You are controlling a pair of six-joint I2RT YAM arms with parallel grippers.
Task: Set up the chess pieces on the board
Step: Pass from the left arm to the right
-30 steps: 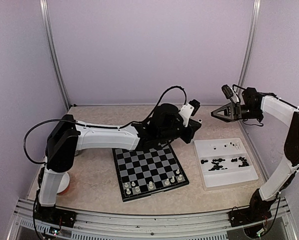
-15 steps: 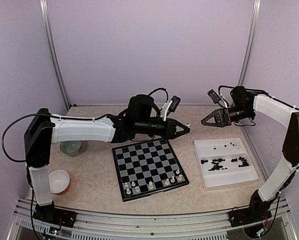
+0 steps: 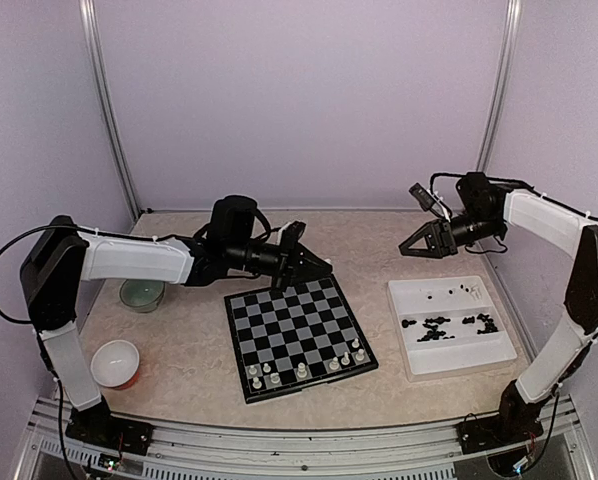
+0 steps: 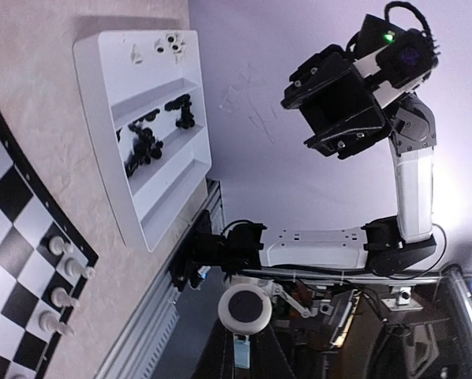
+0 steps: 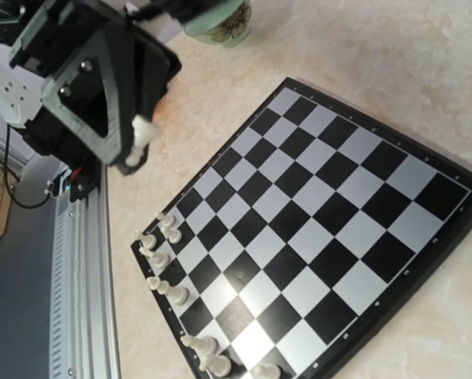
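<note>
The board [image 3: 297, 328] lies mid-table, with several white chess pieces [image 3: 302, 371] standing on its two near rows, also seen in the right wrist view [image 5: 169, 292]. My left gripper [image 3: 324, 270] hovers over the board's far edge, shut on a white chess piece [image 5: 141, 136] that sticks out past its fingertips [image 4: 220, 355]. My right gripper [image 3: 419, 250] hangs open in the air beyond the white tray [image 3: 499, 350], with nothing between its fingers. Its own fingers do not show in the right wrist view. Black chess pieces [image 3: 437, 328] and a few white ones [image 3: 449, 292] lie in the tray.
A pale green bowl [image 3: 142, 294] stands at the left of the board. A white bowl [image 3: 116, 362] sits near the left arm's base. The metal rail [image 3: 309, 440] runs along the near table edge. Purple walls close in the back and sides.
The left arm has swung from near the tray leftwards to the board's far edge, its gripper still shut. The right gripper has drifted a little left and lower.
</note>
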